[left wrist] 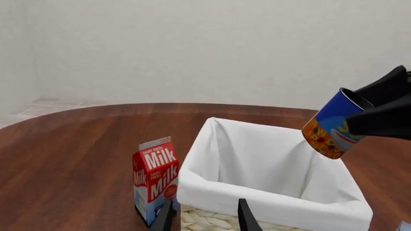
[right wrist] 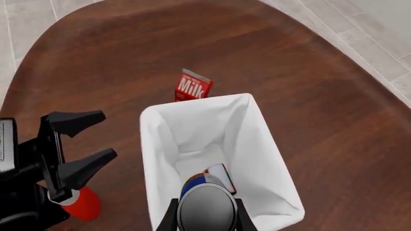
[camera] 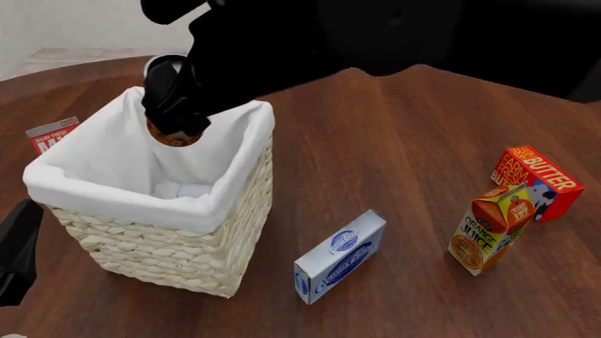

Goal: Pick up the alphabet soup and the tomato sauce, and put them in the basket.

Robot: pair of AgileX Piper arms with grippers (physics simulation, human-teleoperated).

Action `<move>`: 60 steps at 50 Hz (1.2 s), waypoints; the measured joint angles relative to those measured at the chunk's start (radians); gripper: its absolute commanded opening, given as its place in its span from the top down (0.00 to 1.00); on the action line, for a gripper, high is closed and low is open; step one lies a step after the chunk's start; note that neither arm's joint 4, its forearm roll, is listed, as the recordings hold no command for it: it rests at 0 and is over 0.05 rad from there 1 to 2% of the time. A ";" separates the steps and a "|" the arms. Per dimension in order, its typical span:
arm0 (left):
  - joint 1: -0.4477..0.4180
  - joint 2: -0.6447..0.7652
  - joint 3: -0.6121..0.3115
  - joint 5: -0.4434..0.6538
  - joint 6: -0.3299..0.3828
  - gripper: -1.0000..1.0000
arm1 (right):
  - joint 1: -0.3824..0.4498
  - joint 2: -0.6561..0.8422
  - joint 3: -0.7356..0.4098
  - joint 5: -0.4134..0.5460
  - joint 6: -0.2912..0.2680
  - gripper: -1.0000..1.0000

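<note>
My right gripper (right wrist: 205,217) is shut on the alphabet soup (left wrist: 330,127), a blue can with an orange base and a silver top (right wrist: 207,204). It hangs tilted over the open cream basket (camera: 174,243), just above the white lining (left wrist: 270,163). On the basket's floor lies the tomato sauce (right wrist: 219,177), a small white can with red marks, also visible at the bottom in the front view (camera: 184,190). My left gripper (left wrist: 204,217) stands open and empty, low beside the basket's near wall. The right wrist view shows the left gripper (right wrist: 107,135) with its fingers spread.
A red and white milk carton (left wrist: 154,180) stands close against the basket's far-left side (camera: 52,134). To the right of the basket lie a blue-and-white flat box (camera: 340,257), an orange juice carton (camera: 493,229) and a red butter box (camera: 535,179).
</note>
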 measured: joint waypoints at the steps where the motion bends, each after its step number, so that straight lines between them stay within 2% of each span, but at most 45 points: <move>1: 0.000 0.000 0.000 0.000 0.000 0.00 | 0.002 0.002 0.000 -0.001 0.000 1.00; 33: 0.000 0.000 0.000 0.000 -0.010 0.00 | 0.023 0.060 0.027 -0.044 0.008 1.00; 60: 0.002 0.000 0.001 -0.001 -0.020 0.00 | 0.010 0.132 0.031 -0.067 -0.027 1.00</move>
